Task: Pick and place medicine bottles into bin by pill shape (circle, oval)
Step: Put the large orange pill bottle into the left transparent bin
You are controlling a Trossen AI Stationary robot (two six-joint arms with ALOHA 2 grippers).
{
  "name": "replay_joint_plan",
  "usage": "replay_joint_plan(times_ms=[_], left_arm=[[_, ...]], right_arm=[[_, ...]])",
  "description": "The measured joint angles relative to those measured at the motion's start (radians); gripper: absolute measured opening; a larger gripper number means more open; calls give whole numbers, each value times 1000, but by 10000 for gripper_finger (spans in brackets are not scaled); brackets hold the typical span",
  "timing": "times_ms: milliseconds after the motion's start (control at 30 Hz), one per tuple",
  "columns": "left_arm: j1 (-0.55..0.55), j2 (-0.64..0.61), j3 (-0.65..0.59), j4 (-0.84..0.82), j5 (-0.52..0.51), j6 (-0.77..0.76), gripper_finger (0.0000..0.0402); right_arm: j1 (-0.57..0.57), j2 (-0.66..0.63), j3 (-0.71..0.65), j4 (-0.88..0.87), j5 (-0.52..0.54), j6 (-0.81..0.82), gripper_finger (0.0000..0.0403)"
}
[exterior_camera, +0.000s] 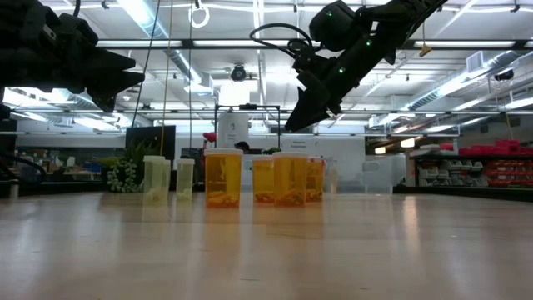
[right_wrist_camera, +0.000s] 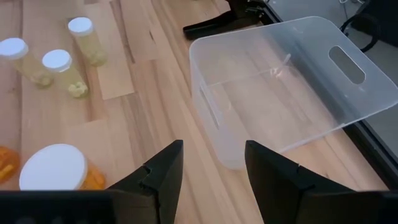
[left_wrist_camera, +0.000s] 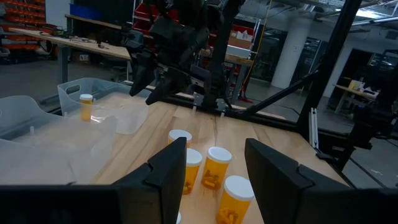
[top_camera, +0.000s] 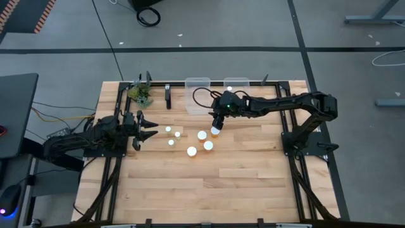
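- Right gripper (top_camera: 216, 128) hangs over the middle of the table with its fingers spread apart and nothing between them; the right wrist view shows bare wood in the gap.
- Directly under and just to one side of those fingers stands an orange bottle (right_wrist_camera: 55, 169), upright with its white cap facing up, so its long axis runs vertical, in line with a descent from above.
- Beyond the fingertips in the opposite direction sits an empty clear bin (right_wrist_camera: 292, 93), close by; a second bin (top_camera: 235, 84) beside it already holds one bottle (left_wrist_camera: 86, 104).
- The remaining orange bottles (top_camera: 200, 143) cluster just past the right gripper, on the side away from the bins, all upright.
- Three paler bottles (right_wrist_camera: 57, 60) stand farther off, between the two arms and nearer the left gripper (top_camera: 144, 128).
- Left gripper waits at the table's left edge, its fingers parted and empty, pointing toward the cluster from well apart.
- Judgement: the right arm is the nearer one, and the coming move turns on a small sideways shift to centre on the cap before dropping.
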Motion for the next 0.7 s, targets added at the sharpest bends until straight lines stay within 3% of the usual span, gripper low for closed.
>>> replay_joint_plan(times_ms=[700], left_arm=[[0,0,0,0,0,0,172]], right_arm=[[0,0,0,0,0,-12,180]])
